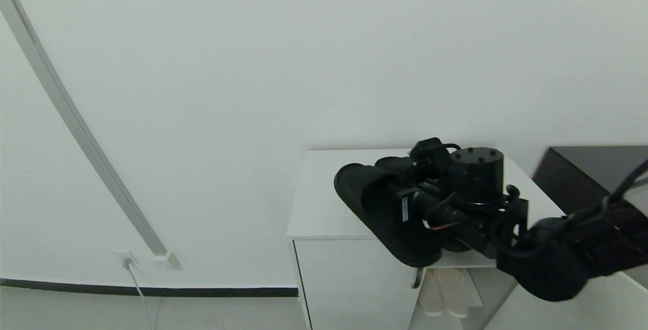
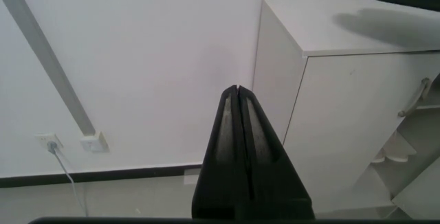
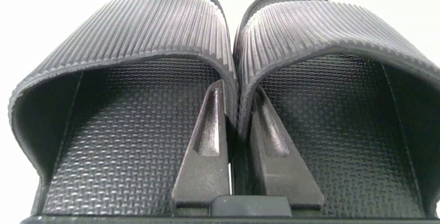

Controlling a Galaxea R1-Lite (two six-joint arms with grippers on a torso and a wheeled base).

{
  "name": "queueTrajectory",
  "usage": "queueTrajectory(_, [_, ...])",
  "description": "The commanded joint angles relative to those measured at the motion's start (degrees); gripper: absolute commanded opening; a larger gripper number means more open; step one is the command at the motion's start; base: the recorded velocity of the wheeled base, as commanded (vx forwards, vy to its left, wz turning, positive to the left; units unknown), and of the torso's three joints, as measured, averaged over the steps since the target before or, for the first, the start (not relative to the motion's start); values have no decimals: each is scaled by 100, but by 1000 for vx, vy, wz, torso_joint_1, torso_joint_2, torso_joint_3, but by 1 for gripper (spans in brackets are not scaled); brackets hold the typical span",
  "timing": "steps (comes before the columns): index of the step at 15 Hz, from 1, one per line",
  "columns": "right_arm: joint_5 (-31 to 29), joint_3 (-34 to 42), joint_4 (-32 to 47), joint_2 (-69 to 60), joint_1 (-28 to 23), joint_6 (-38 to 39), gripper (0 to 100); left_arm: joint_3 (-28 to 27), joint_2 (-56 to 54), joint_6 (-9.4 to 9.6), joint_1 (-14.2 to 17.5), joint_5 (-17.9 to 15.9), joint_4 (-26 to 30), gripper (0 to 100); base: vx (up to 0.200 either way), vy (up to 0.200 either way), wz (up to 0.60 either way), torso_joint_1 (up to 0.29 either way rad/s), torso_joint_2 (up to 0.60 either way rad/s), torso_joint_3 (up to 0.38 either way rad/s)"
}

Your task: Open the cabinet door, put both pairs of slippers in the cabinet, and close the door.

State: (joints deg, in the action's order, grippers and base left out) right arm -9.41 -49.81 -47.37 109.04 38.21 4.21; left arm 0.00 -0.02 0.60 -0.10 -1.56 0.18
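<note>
White wall behind, grey cable duct running slantwise down it to a socket. White cabinet against the wall; right door swung open, left door shut. White slippers sit side by side on a shelf inside the open compartment. Right gripper clamped on the black slippers: one finger inside each slipper, inner strap walls pinched together between them. Pair held above the cabinet top, over its front edge. Left gripper low beside the cabinet, fingers pressed together, holding nothing. Dark furniture beyond the cabinet.
</note>
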Motion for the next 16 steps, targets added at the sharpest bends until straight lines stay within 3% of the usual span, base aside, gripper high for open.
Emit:
queueTrajectory(1, [423,1096,9,-1351,135,1,0,0,2,2,1,-2,-1,0,0,0,0,0,0,0])
queueTrajectory(4, [423,1474,9,-1641,328,1,0,0,2,11,1,-2,-1,0,0,0,0,0,0,0])
queueTrajectory(11, [379,1501,26,-1614,460,1,0,0,2,2,1,-2,-1,0,0,0,0,0,0,0])
queueTrajectory(16, [361,1553,26,-1614,477,1,0,0,2,-7,1,-2,-1,0,-200,0,0,2,4,3])
